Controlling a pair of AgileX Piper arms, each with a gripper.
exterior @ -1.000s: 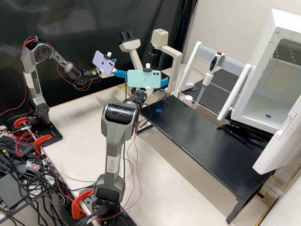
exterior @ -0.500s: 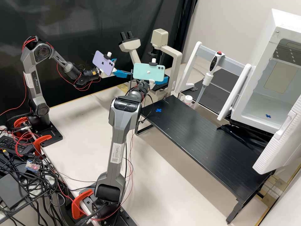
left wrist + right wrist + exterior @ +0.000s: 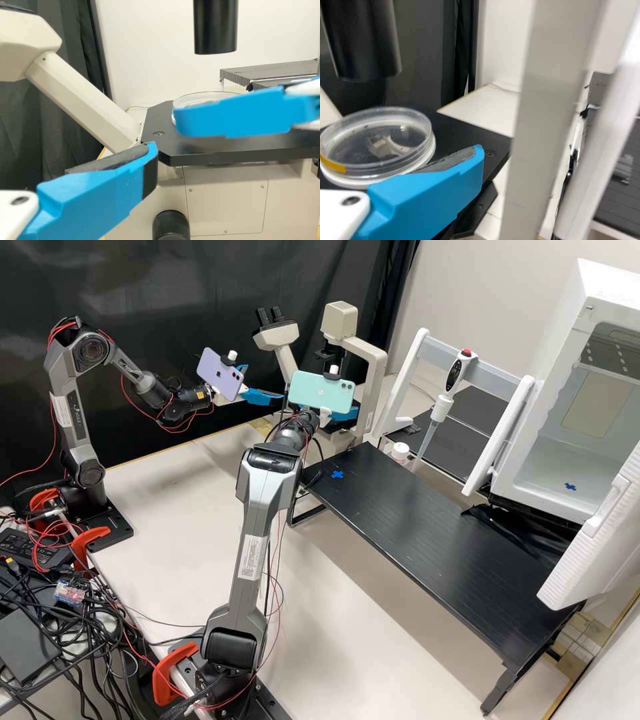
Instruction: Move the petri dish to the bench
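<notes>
In the high view, my left gripper point(image 3: 265, 386) stands open and empty at the left of the microscope. My right gripper point(image 3: 345, 415) is at the stage, partly behind the green phone. The left wrist view has my left gripper point(image 3: 100, 195) short of the stage, and the right one's finger crossing before the clear petri dish point(image 3: 200, 98). In the right wrist view, the round lidded petri dish point(image 3: 377, 145), with an orange strip on its side, lies flat on the black stage. A finger of my open right gripper point(image 3: 430, 192) overlaps its near edge; its other finger is hidden.
The microscope's pillar point(image 3: 375, 390) rises beside my right gripper, its condenser point(image 3: 362, 40) above the stage. A low black bench point(image 3: 400, 520) with a blue cross point(image 3: 337, 475) stands front right. Beyond are a pipette point(image 3: 448, 387) and an open white incubator point(image 3: 567, 433).
My right arm has shifted rightward and farther over the microscope stage, its phone tilting slightly. The left arm has kept still.
</notes>
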